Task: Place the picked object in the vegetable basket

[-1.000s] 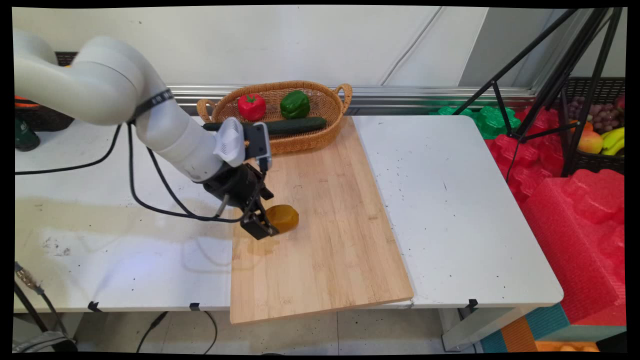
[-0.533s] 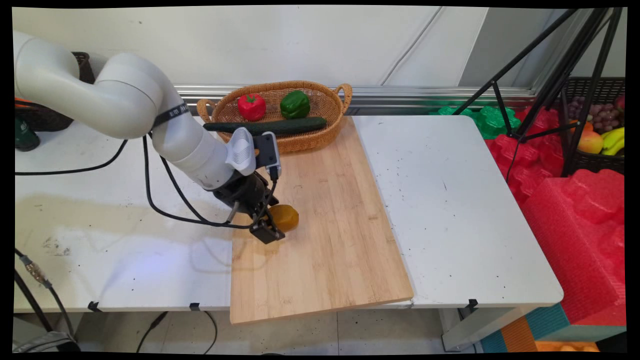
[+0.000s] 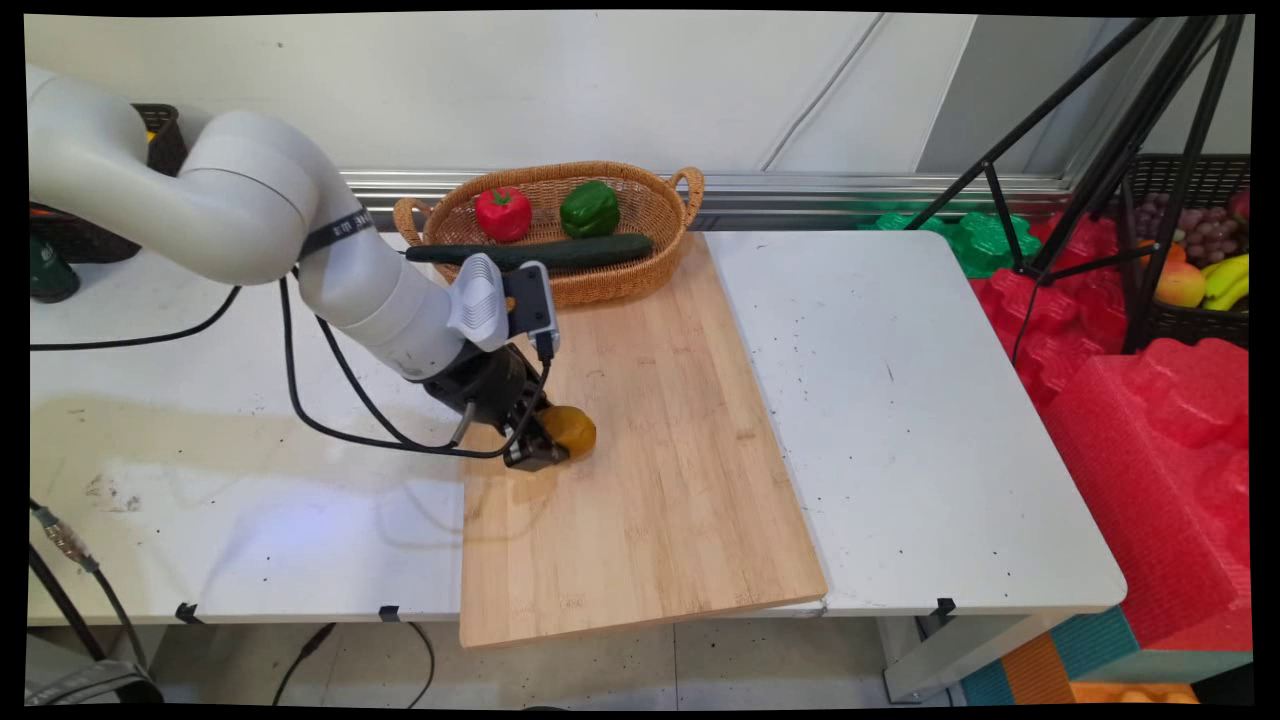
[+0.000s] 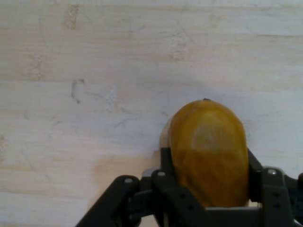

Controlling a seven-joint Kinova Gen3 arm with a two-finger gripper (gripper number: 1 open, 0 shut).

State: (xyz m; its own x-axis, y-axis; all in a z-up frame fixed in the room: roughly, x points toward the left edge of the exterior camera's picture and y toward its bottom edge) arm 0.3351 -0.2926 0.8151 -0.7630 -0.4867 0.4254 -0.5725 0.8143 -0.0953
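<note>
A yellow-brown, egg-shaped fruit (image 3: 570, 430) (image 4: 208, 151) lies on the wooden cutting board (image 3: 660, 470), near the board's left edge. My gripper (image 3: 545, 448) (image 4: 208, 187) reaches down to it from the left and is shut on it, one finger against each side. In the hand view the fruit fills the space between the two fingers (image 4: 165, 163) and its tip points away from the hand. It appears to rest on or just above the board (image 4: 94, 94).
A wicker basket (image 3: 660, 260) at the board's far end holds a red pepper (image 3: 502, 212), a green pepper (image 3: 589, 208) and a long cucumber (image 3: 545, 251). A black tripod (image 3: 1100, 180) and red foam (image 3: 1140, 420) stand right of the table. Cables hang under the arm.
The hand moved right toward the fruit, then closed on it. The fruit has turned a little and now looks rounder in the main view.
</note>
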